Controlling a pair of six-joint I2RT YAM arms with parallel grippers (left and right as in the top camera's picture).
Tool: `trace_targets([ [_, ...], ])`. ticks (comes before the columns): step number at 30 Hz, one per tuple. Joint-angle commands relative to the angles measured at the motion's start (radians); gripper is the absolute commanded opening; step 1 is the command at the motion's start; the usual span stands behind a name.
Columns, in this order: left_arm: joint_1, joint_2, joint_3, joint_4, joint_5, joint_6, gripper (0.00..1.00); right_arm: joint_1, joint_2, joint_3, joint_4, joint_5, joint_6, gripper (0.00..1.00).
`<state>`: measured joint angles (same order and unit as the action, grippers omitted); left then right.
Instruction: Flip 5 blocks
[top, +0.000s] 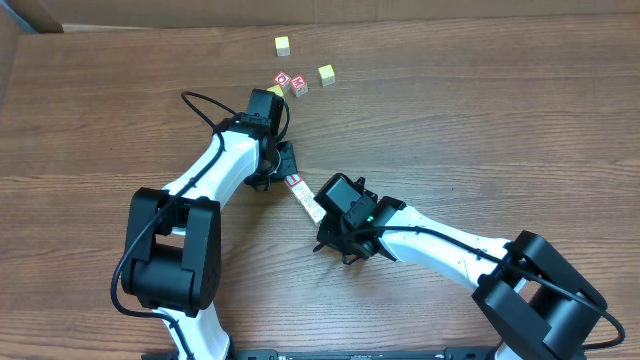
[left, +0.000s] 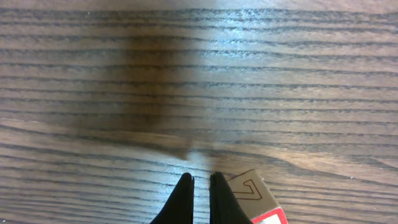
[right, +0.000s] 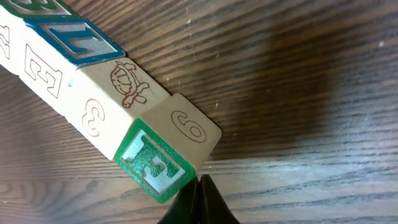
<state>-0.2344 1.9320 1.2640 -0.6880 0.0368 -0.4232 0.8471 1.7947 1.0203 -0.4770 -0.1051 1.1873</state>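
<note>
right gripper (right: 199, 184) closed, beside end of blocks (right: 124, 87)

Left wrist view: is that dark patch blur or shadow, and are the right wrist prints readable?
Left wrist: a soft shadow on the table, with pale glare beside it; grain fairly sharp. Right wrist: the blocks are crisp, prints readable, a shadow darkening the wood upper right.

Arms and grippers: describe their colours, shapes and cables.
Both arms have white tubular links between bulky black joint housings: left arm, right arm. A thin black cable loops loose near the left wrist; another runs along the right arm. The left gripper and right gripper each end in slim, black, pointed fingers.
</note>
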Motion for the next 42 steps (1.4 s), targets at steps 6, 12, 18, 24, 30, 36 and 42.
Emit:
trace_targets([
  [6,-0.060,-0.006,-0.006,0.003,0.087,0.012,0.04,0.021,0.000,0.014,0.043,0.018,0.154,0.04],
  [12,-0.063,-0.006,-0.006,0.021,0.087,0.011,0.04,0.047,0.000,0.014,0.058,0.049,0.157,0.04],
  [18,-0.063,-0.006,-0.006,0.033,0.087,0.011,0.04,0.066,0.000,0.014,0.089,0.063,0.156,0.04],
  [24,-0.063,-0.006,-0.006,0.040,0.087,0.011,0.04,0.087,0.001,0.014,0.106,0.063,0.156,0.04],
  [30,-0.063,-0.006,-0.006,0.042,0.087,0.011,0.04,0.105,0.002,0.014,0.106,0.078,0.157,0.04],
  [36,-0.063,-0.006,-0.006,0.042,0.086,0.011,0.04,0.118,0.002,0.014,0.106,0.078,0.156,0.05],
  [42,-0.063,-0.006,-0.006,0.041,0.085,0.012,0.04,0.118,0.002,0.014,0.095,0.077,0.156,0.10],
])
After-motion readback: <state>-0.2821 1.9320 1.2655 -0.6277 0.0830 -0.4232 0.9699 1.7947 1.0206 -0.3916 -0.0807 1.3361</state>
